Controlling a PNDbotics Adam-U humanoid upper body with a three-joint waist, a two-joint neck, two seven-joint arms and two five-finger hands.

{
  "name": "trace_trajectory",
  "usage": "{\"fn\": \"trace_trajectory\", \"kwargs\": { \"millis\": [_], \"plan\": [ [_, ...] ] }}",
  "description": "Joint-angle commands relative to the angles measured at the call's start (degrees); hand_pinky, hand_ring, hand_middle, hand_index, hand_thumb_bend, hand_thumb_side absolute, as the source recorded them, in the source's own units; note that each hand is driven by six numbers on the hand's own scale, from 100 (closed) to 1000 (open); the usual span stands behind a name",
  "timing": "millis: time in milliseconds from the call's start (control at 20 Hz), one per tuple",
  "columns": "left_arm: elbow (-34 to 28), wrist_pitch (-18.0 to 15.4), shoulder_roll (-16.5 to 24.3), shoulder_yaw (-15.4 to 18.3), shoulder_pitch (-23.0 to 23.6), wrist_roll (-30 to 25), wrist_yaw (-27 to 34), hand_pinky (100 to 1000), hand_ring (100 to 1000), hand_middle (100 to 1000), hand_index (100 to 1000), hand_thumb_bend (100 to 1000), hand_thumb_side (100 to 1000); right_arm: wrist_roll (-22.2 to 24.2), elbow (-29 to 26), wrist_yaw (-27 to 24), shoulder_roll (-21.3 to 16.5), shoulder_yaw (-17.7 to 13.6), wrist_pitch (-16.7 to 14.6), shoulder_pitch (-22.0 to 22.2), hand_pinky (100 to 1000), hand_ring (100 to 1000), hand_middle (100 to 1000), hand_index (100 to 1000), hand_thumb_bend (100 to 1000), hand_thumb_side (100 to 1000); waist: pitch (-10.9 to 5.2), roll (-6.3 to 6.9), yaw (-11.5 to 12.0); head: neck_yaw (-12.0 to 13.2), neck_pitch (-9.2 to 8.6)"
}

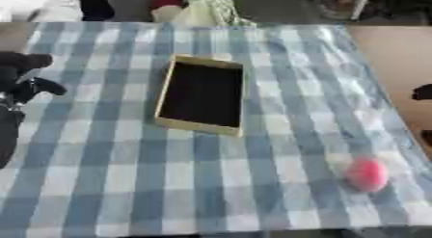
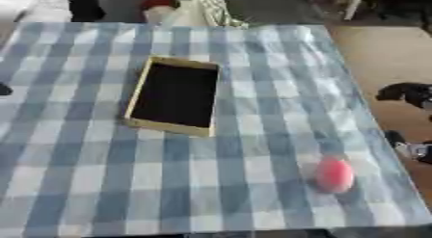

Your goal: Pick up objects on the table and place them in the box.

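Observation:
A shallow tan box [image 1: 199,128] with a dark inside lies in the middle of the blue-and-white checked tablecloth [image 1: 110,174]; nothing shows inside it. A round pink object [image 2: 334,174] rests on the cloth near the front right corner. My left hand [image 1: 25,83] hangs at the left edge, black, fingers relaxed and holding nothing, well left of the box. My right hand [image 2: 407,92] shows off the cloth's right edge, beyond the pink object, fingers spread and empty.
The cloth's right edge [image 2: 380,136] runs close by the pink object, with brown table top beyond it. Cloth bundles and a green-checked item [image 1: 211,8] sit past the far edge.

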Motion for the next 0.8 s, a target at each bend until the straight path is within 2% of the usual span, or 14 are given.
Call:
{"fn": "trace_trajectory", "kwargs": {
  "millis": [50,800],
  "plan": [
    [-1.1,-0.09,0.89,0.15,-0.36,-0.21,-0.12,675,848,722,736,100,601,0.53,-1.0,-0.42,-1.66,-0.12,-0.49,-0.31,913,882,882,919,147,258,-0.6,-0.04,-0.01,-0.1,0.37],
    [-1.1,0.24,0.81,-0.16,-0.55,-0.5,0.22,675,848,721,736,100,601,6.8,2.15,-6.07,-3.99,7.01,-4.76,-1.1,889,872,874,921,138,360,-0.84,-0.21,0.62,-0.82,0.09]
  ]
}}
